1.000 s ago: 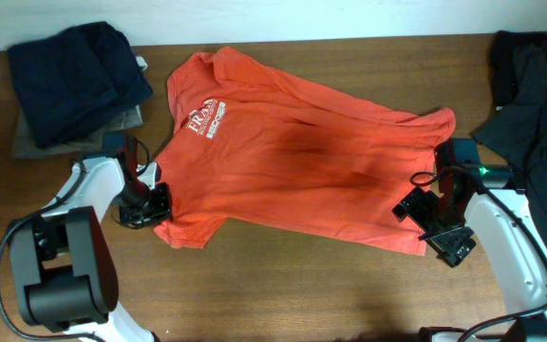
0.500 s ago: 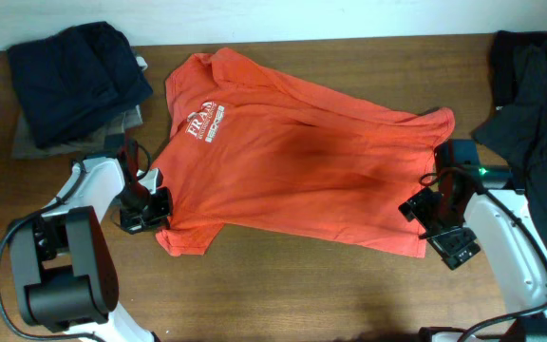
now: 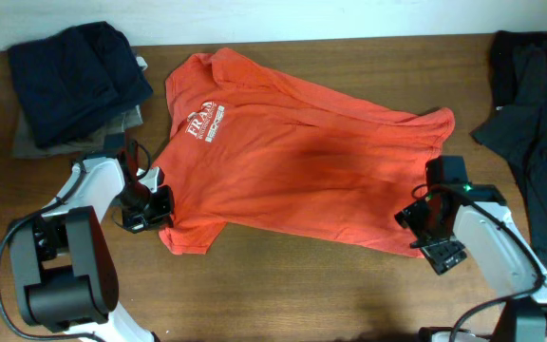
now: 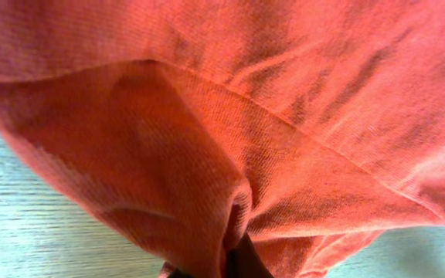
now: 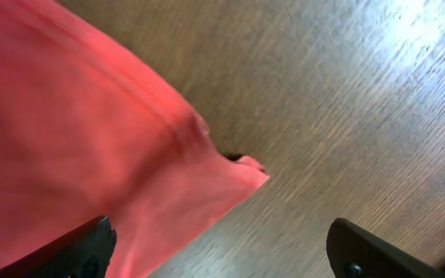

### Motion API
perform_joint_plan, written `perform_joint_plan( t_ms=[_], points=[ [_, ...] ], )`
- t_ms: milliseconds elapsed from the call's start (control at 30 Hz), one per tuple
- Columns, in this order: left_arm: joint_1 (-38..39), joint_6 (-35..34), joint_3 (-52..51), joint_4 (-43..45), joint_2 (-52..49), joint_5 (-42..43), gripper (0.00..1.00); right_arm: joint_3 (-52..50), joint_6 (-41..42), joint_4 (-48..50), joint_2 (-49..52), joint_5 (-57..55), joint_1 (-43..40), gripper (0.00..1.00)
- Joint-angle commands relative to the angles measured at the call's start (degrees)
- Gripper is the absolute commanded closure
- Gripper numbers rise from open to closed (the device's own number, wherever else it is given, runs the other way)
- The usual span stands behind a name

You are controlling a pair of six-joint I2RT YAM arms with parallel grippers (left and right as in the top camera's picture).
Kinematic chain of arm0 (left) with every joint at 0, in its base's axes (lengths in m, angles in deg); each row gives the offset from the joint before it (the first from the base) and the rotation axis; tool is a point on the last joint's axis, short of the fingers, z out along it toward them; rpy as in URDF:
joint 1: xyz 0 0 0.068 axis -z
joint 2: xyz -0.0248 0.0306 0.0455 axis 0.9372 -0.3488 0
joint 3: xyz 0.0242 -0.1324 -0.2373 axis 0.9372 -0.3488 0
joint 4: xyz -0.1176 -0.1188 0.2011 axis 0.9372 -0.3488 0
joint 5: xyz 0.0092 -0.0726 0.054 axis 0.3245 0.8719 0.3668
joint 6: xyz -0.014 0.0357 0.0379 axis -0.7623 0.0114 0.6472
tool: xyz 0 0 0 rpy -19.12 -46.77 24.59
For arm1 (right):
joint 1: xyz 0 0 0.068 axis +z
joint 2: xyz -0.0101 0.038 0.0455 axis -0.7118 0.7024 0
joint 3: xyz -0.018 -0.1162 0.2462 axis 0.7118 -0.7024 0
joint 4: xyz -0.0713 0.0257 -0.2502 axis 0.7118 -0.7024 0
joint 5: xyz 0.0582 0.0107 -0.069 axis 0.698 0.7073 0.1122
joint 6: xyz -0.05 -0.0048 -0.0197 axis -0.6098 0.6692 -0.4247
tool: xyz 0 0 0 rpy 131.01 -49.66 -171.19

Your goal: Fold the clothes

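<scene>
The red-orange T-shirt (image 3: 292, 161) with white chest lettering lies spread across the wooden table (image 3: 283, 294). My left gripper (image 3: 150, 211) sits at the shirt's near-left sleeve and is shut on its cloth; the left wrist view is filled with bunched orange fabric (image 4: 230, 131) pinched at the bottom. My right gripper (image 3: 424, 233) is open over the shirt's lower-right hem corner (image 5: 238, 166), its two dark fingers (image 5: 222, 247) spread wide, one over cloth and one over bare wood. It holds nothing.
A stack of folded dark clothes (image 3: 76, 76) lies at the back left. A heap of black garments (image 3: 535, 104) lies at the right edge. Bare wood runs along the front of the table.
My right gripper has moved down, closer over the shirt's hem corner. The left gripper has stayed at the sleeve, and the sleeve edge has shifted slightly.
</scene>
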Motion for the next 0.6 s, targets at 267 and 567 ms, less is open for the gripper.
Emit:
perform_joint_plan(
  t_ms=[267,567],
  points=[
    [0.0,-0.8,-0.8,0.5,-0.5,2.0,0.99,-1.5,1.0,5.9,10.5,-1.1,-0.3,0.19],
    [-0.1,-0.8,-0.8,0.7,-0.5,2.0,0.99,-1.5,1.1,5.7,13.9,-1.1,-0.3,0.45]
  ],
)
